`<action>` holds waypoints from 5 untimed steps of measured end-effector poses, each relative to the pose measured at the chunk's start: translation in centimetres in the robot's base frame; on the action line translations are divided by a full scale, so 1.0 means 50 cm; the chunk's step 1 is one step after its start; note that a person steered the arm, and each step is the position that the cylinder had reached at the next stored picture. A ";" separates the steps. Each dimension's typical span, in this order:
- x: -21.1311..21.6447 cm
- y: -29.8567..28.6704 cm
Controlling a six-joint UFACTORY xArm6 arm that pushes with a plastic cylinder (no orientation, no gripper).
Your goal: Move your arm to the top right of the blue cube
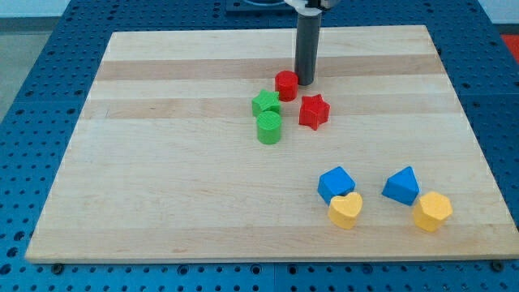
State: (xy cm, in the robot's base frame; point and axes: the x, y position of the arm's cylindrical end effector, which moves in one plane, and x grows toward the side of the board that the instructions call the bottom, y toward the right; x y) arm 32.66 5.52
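Observation:
The blue cube [335,183] sits at the view's lower right, touching a yellow heart-shaped block [345,210] just below it. My tip [305,82] is in the upper middle of the board, right beside a red cylinder [286,84] on its right side. The tip is far above and slightly left of the blue cube.
A red star block [313,111] lies below right of the tip. A green star [265,104] and a green cylinder [269,127] stand left of it. A blue triangular block [401,186] and a yellow hexagon block [432,212] lie at the lower right. The wooden board [162,162] ends at blue pegboard.

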 end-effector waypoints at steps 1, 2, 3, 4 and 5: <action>-0.002 -0.046; -0.002 -0.074; -0.002 -0.075; -0.016 0.003; -0.021 0.131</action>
State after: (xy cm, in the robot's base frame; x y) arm 31.61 12.05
